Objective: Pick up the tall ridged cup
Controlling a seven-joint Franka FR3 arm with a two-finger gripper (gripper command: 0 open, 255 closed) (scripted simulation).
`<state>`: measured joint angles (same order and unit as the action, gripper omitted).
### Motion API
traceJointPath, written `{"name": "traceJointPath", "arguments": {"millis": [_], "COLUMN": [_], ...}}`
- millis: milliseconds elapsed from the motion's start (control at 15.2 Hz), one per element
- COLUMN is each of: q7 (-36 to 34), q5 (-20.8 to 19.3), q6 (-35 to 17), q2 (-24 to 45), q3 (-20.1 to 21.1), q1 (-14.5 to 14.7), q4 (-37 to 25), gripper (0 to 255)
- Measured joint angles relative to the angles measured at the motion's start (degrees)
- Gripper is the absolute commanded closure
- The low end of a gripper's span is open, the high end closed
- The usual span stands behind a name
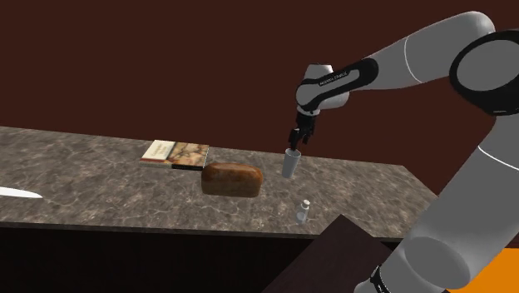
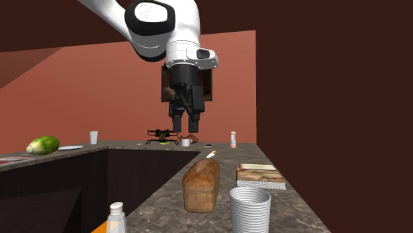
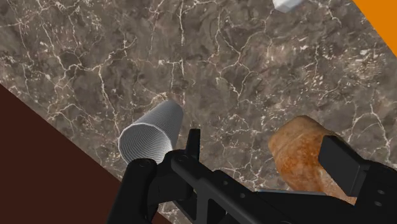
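Two black fingers (image 3: 193,144) of my end effector (image 2: 186,130) stand wide apart with nothing clasped between them, pointing down at the tabletop (image 1: 83,166), which is brown stone with pale veins. I hang over the tall ridged cup (image 1: 289,163), a pale grey tube standing upright with its open mouth toward me. In the wrist view the cup sits just outside one finger rather than in the gap, and I cannot tell from the shoulder view whether that fingertip grazes the rim. Near my other finger lies a brown loaf of bread (image 1: 233,178), close beside the cup but apart from it, on the shoulder view's left. Beyond the loaf, further to that view's left, a small stack of books (image 1: 175,154) lies flat. A little white-capped bottle (image 1: 304,211) stands near the tabletop's front edge, below the cup in the shoulder view and apart from it. Behind everything runs a dark reddish-brown wall (image 1: 166,58).
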<state>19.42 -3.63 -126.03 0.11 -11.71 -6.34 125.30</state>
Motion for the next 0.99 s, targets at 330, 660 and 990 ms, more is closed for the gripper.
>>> {"name": "traceJointPath", "arguments": {"millis": [330, 660, 990], "q7": [3.8, 7.5, 8.7], "q5": [1.5, 3.6, 4.5], "q6": [-3.7, -5.0, -6.9], "q2": [10.0, 21.5, 27.6], "q3": [-0.9, -1.0, -0.6], "q1": [-1.6, -3.9, -5.0], "q4": [-6.3, -16.4, -20.5], "gripper": [0, 0, 0]}}
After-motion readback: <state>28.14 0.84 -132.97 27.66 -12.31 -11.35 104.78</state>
